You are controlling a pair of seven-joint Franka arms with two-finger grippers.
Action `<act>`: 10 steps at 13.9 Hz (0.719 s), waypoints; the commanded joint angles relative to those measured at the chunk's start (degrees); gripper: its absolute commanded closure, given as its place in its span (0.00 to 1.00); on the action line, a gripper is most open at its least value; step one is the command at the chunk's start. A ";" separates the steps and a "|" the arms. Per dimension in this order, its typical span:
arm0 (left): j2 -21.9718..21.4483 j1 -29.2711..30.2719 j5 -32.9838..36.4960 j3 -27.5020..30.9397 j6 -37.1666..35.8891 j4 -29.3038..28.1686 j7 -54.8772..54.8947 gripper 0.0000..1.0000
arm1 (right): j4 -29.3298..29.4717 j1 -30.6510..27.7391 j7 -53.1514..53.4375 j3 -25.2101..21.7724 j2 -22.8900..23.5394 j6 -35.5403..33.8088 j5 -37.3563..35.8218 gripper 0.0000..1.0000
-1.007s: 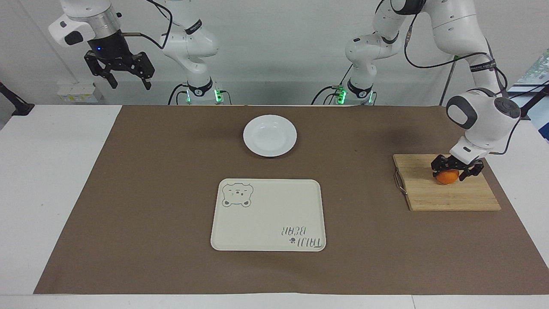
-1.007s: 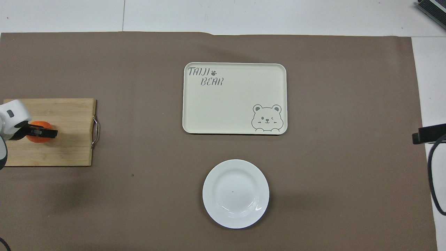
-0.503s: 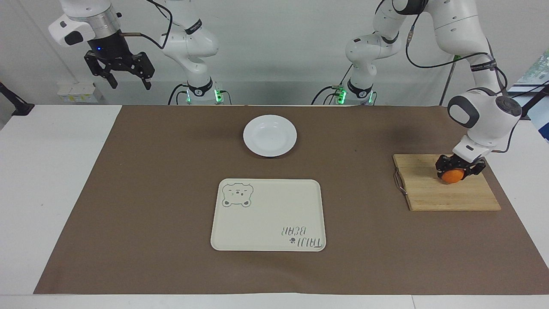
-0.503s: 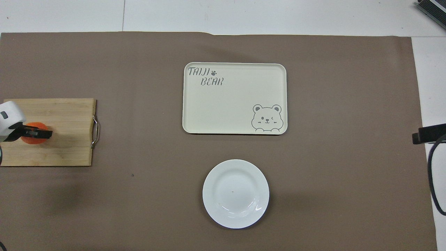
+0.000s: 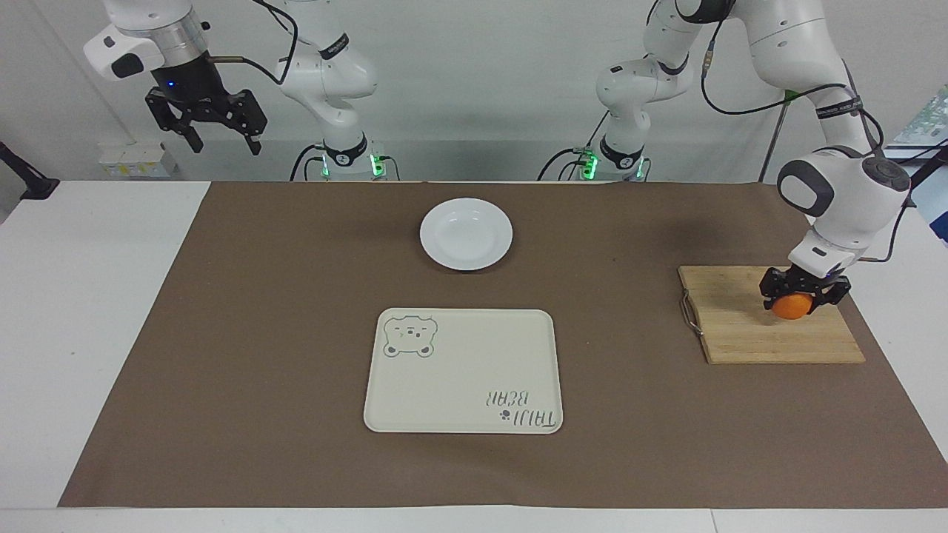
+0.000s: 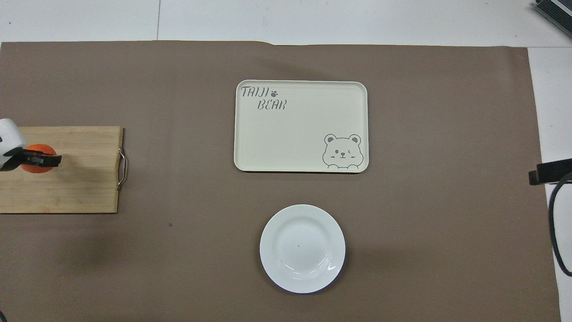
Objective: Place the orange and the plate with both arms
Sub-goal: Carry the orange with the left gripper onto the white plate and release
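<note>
Left pincer (image 5: 803,294) is clamped on the orange (image 5: 792,306), 1 finger on each side of the fruit, over the wooden cutting board (image 5: 748,326) at the left arm's end of the counter. Whether the fruit rests on the board or is just clear of it cannot be told. The overhead view shows the same grip, with the black fingers (image 6: 42,157) crossing the orange (image 6: 35,147) near the board's outer edge.

Right pincer (image 5: 206,118) hangs high over the right arm's end of the counter with its fingers apart, holding nothing; that arm waits. The plate (image 5: 466,233) sits empty on the brown mat, nearer to the robots than the cream bear tray (image 5: 463,370), and both are well apart from the board.

The step in hand looks like shifting the orange a short way on the board. To do it well, the grip should stay firm but not crushing, since a round fruit can roll out of 2 flat fingers. A straight lift first, just clearing the board, then a short level move over it, seems safest. A gentle lowering should stop the orange rolling on release.
</note>
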 commanded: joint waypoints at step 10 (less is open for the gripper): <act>-2.41 -17.84 -0.55 0.47 -6.94 -0.36 -10.28 1.00 | -0.36 -0.55 0.89 0.37 -0.62 -0.09 -0.20 0.00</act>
